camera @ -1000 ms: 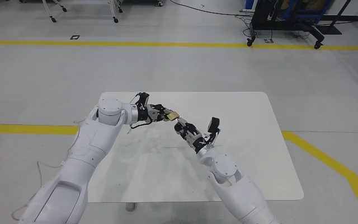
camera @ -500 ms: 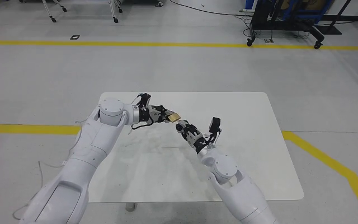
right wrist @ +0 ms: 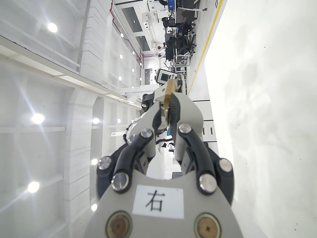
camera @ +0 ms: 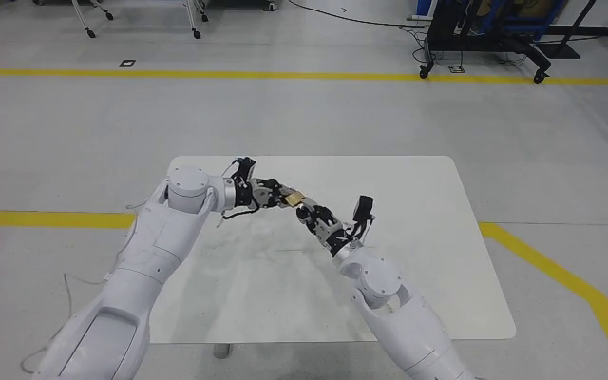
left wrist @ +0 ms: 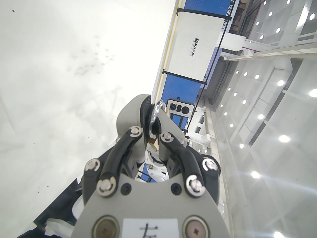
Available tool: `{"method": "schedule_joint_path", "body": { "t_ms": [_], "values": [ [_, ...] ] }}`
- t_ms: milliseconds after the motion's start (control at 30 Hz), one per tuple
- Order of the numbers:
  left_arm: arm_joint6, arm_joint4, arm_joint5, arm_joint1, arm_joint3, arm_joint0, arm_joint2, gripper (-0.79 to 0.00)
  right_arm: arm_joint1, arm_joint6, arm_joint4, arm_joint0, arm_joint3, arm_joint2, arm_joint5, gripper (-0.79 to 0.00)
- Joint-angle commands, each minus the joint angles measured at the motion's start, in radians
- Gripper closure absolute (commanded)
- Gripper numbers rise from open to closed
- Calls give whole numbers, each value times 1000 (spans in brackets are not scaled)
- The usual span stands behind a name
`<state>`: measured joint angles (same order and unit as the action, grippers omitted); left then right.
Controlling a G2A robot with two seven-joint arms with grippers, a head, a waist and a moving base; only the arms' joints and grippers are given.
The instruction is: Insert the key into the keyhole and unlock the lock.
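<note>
Above the white table (camera: 408, 190), my left gripper (camera: 281, 195) is shut on a brass padlock (camera: 294, 198), which sticks out of its tips. In the left wrist view the lock's silver shackle (left wrist: 155, 115) curves between the fingers of the left gripper (left wrist: 153, 125). My right gripper (camera: 304, 212) sits just below and to the right of the lock, tips pointing at it. In the right wrist view the right gripper (right wrist: 168, 107) is slightly open around a brass key (right wrist: 167, 104) that points at the padlock (right wrist: 171, 85) just beyond. Whether the key tip is inside the keyhole is hidden.
Both grippers meet over the table's middle, towards its far left part. Bare tabletop (camera: 247, 285) lies below the arms. Grey floor with yellow lines (camera: 285, 73) surrounds the table, and a dark wheeled frame (camera: 484, 43) stands far back right.
The right gripper with the key has hardly moved, but its fingers are closer together. The left gripper and lock have stayed almost still.
</note>
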<state>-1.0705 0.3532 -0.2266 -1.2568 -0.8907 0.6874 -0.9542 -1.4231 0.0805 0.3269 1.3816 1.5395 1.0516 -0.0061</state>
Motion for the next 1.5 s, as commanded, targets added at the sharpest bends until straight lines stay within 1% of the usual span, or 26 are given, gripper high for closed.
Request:
{"method": "schedule_joint_path", "body": {
  "t_ms": [0,200,367,433,500,567,600,667,700,733,800,900,1033,1100,1333,1467],
  "values": [
    [5,4,0,1,2,0,-5,0,0,0,0,1,1,1,0,-785],
    [31,12,11,2,-6,6,-18,0,0,0,0,1,1,1,0,-785],
    [63,21,64,7,-31,26,-40,0,0,0,0,1,1,1,0,-785],
    [72,28,90,10,-45,39,-53,0,1,63,62,13,14,12,-23,-785],
    [71,49,117,13,-59,55,-71,0,7,172,147,25,14,45,-47,-785],
    [72,56,145,17,-77,70,-85,0,14,302,231,33,6,76,-50,-785],
    [69,62,158,19,-87,79,-92,0,17,353,257,34,-2,89,-49,-763],
    [61,66,184,22,-108,95,-100,0,22,442,299,30,-18,106,-45,-585],
    [60,63,195,24,-117,101,-102,0,24,471,313,27,-26,111,-46,-517],
    [59,57,204,25,-128,107,-104,0,25,497,326,24,-33,113,-46,-382],
    [66,52,215,28,-144,120,-109,0,26,531,344,13,-51,113,-39,-342],
    [68,47,220,31,-164,132,-116,0,24,546,367,-18,-82,105,-12,-317],
    [66,43,224,35,-179,143,-125,0,19,556,416,-52,-122,98,12,-305],
    [72,33,224,37,-186,146,-127,0,18,557,428,-63,-135,97,19,-311],
    [82,18,229,40,-205,156,-131,0,20,543,453,-67,-148,111,20,-302],
    [81,16,228,41,-209,157,-132,0,20,521,457,-72,-153,116,30,-280]
  ]
}}
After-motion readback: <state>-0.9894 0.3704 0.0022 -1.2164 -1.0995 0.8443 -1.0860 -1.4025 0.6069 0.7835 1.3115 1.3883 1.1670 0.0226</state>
